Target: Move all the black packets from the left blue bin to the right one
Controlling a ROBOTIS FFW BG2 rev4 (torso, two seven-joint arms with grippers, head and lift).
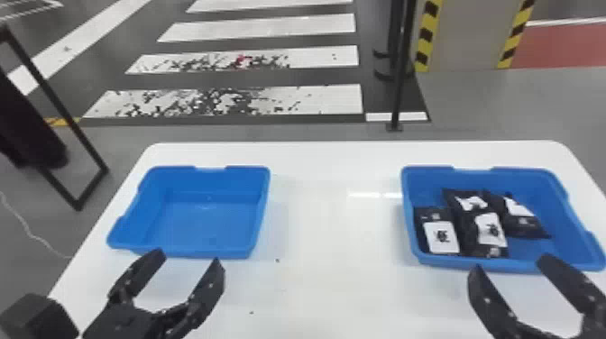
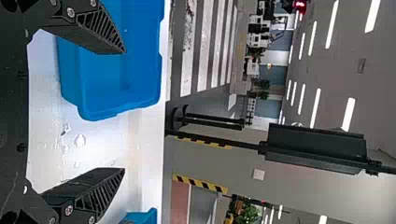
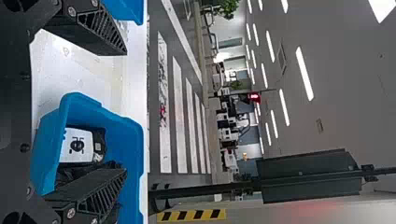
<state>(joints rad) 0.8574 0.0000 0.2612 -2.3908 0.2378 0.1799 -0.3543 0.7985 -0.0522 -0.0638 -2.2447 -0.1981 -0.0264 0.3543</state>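
My left gripper (image 1: 189,261) stands open at the near side of the left blue bin (image 1: 205,252), which holds nothing. In the left wrist view the left gripper (image 2: 125,111) has its fingers wide apart, with the left bin (image 2: 112,100) beyond. My right gripper (image 1: 509,263), also open, is at the near edge of the right blue bin (image 1: 563,189). Several black packets (image 1: 489,230) with white labels lie in that bin, mostly toward its left side. In the right wrist view the right gripper (image 3: 126,112) holds nothing, and a labelled packet (image 3: 77,145) lies in the bin.
Both bins stand on a white table (image 1: 333,216), with a wide stretch of tabletop between them. Behind the table rises a thin black post (image 1: 399,81). A black frame (image 1: 54,99) stands on the floor at the left.
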